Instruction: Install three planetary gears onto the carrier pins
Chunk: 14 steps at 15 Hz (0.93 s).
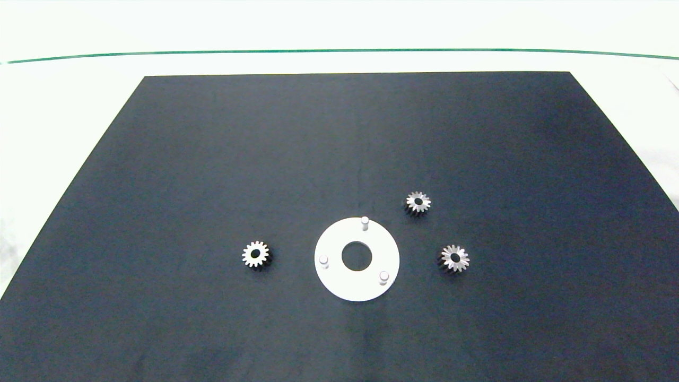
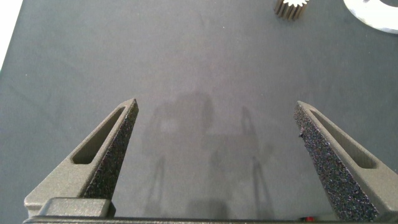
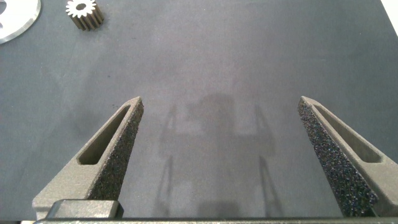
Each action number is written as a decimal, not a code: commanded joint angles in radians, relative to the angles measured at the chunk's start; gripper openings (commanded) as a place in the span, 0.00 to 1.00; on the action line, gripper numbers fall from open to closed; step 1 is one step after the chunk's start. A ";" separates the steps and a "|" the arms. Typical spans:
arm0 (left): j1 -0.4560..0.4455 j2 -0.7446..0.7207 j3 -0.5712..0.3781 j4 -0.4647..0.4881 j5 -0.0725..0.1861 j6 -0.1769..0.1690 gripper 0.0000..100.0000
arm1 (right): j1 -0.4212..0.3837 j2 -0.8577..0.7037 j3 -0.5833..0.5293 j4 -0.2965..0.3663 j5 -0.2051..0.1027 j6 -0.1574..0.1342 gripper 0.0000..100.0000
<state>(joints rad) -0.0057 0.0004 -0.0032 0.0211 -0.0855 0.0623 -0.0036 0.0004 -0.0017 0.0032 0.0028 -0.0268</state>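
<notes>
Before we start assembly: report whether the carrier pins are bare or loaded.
Bare. All three carrier pins stand empty on the white disc; the three planetary gears lie apart on the mat.

Setting: a laboratory or test bench. Evidence: a plain white desk (image 1: pixel 339 32) crossed by a thin green line (image 1: pixel 339 51), covered with a dark mat (image 1: pixel 339 148) on which small machine parts lie spaced apart; no household items visible.

One planetary gear (image 1: pixel 257 255) left of the disc (image 1: pixel 339 276), two (image 1: pixel 418 202) (image 1: pixel 454 258) right of it
</notes>
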 commanded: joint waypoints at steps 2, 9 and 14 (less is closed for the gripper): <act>0.001 0.001 0.000 0.000 0.000 0.001 1.00 | 0.001 0.001 0.000 0.000 0.000 -0.004 1.00; 0.004 0.015 -0.006 0.005 0.012 0.016 1.00 | -0.004 0.013 -0.001 0.001 -0.001 -0.010 1.00; 0.004 0.030 -0.009 0.007 0.012 0.050 1.00 | -0.001 0.015 -0.072 0.095 -0.003 -0.059 1.00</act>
<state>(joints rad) -0.0017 0.0181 -0.0111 0.0272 -0.0734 0.1100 -0.0072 0.0138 -0.0394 0.0787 -0.0013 -0.0730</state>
